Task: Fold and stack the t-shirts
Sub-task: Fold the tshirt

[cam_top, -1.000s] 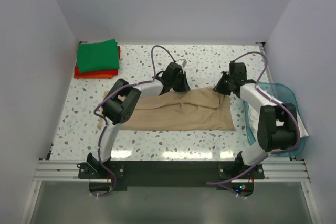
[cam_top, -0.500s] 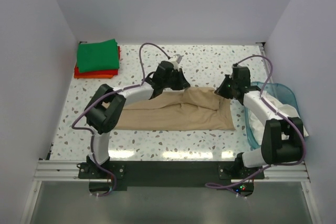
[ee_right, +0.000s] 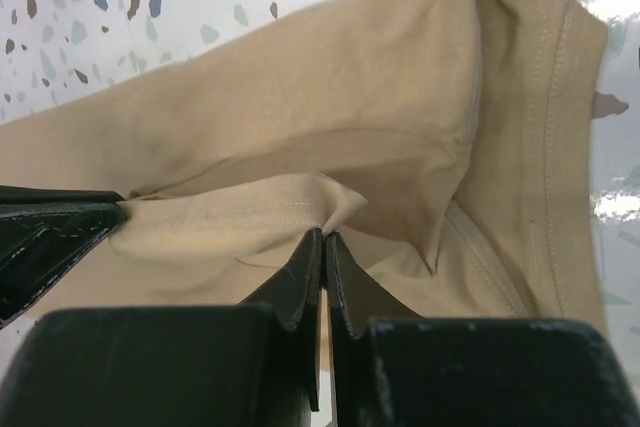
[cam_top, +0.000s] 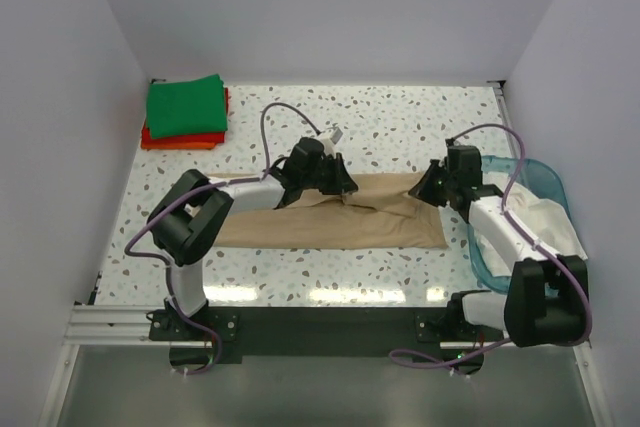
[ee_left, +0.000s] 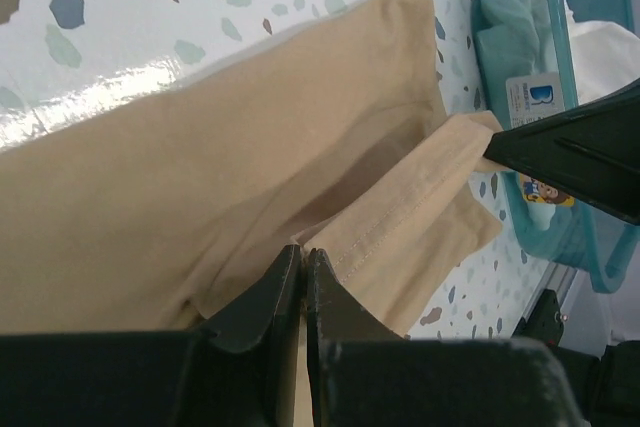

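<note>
Meanwhile the left gripper (cam_top: pixel 343 190) and right gripper (cam_top: pixel 428 190), both clamped on the tan shirt (cam_top: pixel 330 229) at frame center, had dragged its upper edge downward, likely half-finishing a lengthwise fold.

Tan-beige t-shirt (cam_top: pixel 330 225) lying flat in a long band across the middle, far edge lifted into a fold, bright green t-shirt (cam_top: pixel 186 105) folded square atop folded red-orange t-shirt (cam_top: pixel 180 139) far left, whitish t-shirt (cam_top: pixel 545 222) crumpled at right.
</note>
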`<state>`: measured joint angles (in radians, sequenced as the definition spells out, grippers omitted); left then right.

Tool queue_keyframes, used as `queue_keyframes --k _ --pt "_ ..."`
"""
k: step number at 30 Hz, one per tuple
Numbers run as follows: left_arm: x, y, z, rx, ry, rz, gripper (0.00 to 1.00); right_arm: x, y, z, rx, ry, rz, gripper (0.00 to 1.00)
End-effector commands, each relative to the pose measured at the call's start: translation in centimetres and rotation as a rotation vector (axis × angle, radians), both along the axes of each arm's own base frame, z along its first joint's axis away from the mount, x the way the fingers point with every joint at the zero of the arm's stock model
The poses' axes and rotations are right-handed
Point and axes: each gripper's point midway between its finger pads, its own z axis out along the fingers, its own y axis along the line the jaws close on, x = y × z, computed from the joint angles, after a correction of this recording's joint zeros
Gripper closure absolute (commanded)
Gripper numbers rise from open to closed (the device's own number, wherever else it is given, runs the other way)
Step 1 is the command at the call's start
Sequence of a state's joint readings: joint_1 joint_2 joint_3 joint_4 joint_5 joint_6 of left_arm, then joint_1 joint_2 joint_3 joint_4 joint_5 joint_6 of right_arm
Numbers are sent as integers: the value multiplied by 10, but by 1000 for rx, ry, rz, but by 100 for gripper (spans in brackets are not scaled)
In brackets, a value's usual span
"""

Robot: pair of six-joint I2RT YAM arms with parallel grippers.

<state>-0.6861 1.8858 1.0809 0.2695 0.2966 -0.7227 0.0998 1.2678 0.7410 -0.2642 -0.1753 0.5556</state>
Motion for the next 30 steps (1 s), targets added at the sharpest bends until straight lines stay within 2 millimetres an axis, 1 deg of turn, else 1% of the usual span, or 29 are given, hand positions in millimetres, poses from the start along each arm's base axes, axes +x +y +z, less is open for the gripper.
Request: queue_keyframes --k 1,2,4,5,7,10,11,16,20,21,23,26,30 --pt "-9 -10 33 -86 -67 -36 95 -10 6 4 22 -30 41 97" --pt "-11 -9 31 -85 -66 -38 95 -16 5 -3 22 -14 41 97" --pt "-18 -10 27 -86 -54 -50 95 -21 6 -3 27 -18 44 96" --pt "-20 -10 25 -86 -51 -54 95 -26 6 -8 28 -8 47 96" --pt "-28 -11 22 -87 -42 -69 95 -30 5 -8 29 -10 46 96" --pt "-37 -12 19 -85 -37 -80 95 -40 5 -13 30 6 46 95" --pt "-39 -11 19 -85 -37 -82 95 -41 4 -11 31 -5 46 95" --pt "-49 -6 11 -74 -23 -86 96 -52 6 -15 46 8 53 93" --pt "-54 1 5 -61 -17 -78 96 -62 12 -22 79 23 65 92" --pt "-55 2 4 -59 -16 -79 96 -64 14 -20 93 13 73 92" --pt "-56 3 2 -54 -12 -83 96 -69 16 -25 105 27 74 88" --pt "-58 4 -2 -46 -4 -87 94 -72 16 -27 107 34 73 82" --pt "-58 4 -1 -45 -9 -85 90 -74 15 -22 106 26 70 65"
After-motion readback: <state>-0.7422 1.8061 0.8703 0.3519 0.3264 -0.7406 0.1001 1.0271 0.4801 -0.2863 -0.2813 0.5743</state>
